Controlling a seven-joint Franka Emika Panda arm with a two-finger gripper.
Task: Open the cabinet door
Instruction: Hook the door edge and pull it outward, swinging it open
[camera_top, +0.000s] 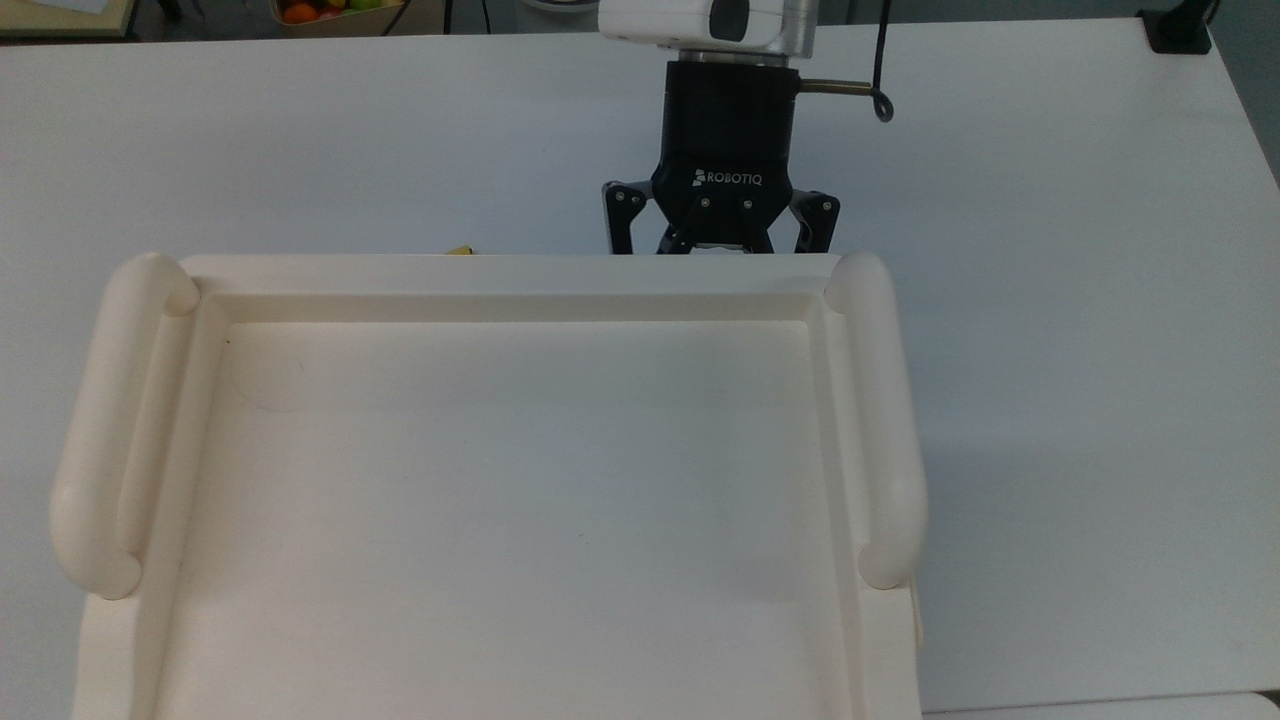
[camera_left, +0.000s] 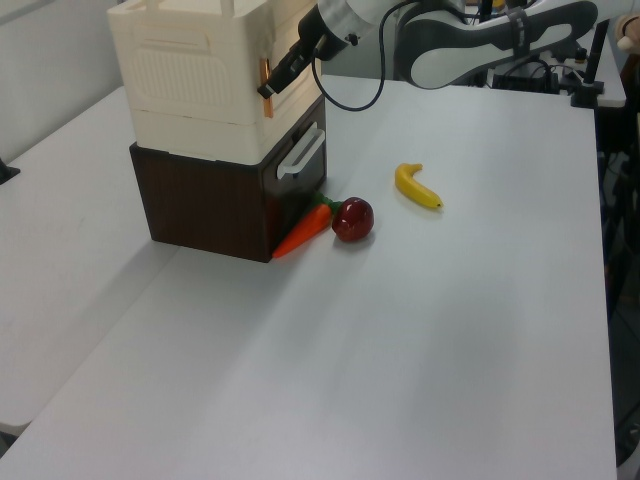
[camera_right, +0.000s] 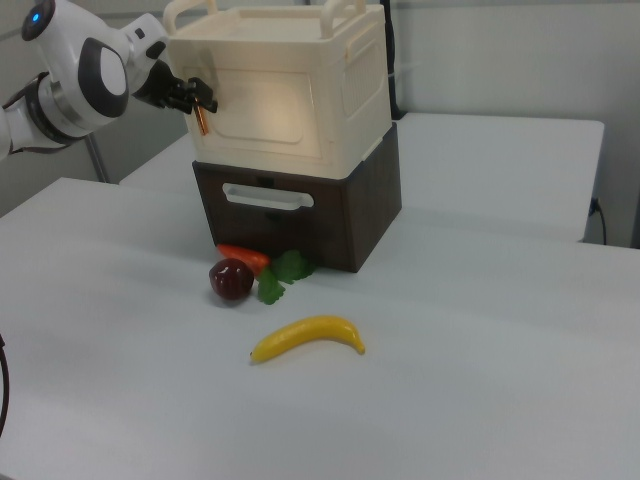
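Evidently the pincer (camera_right: 200, 103), part shut around the orange handle (camera_right: 201, 120) at the cabinet door (camera_right: 262, 105) edge, faces a light, stiff panel (likely swinging freely).

You get bright, even overhead light in all three views, with no hard glare. In the top view the cabinet (camera_top: 500, 480) throws a soft grey shadow onto the table (camera_top: 1050, 350) toward 3 o'clock, and its cream top shows its recess edges clearly. In the left view the table reads bluish-white, with weak shadows beneath the apple (camera_left: 352, 219) and banana (camera_left: 417, 187). In the right view the cabinet door (camera_right: 262, 112) glows warm yellowish. Fine detail is soft throughout.
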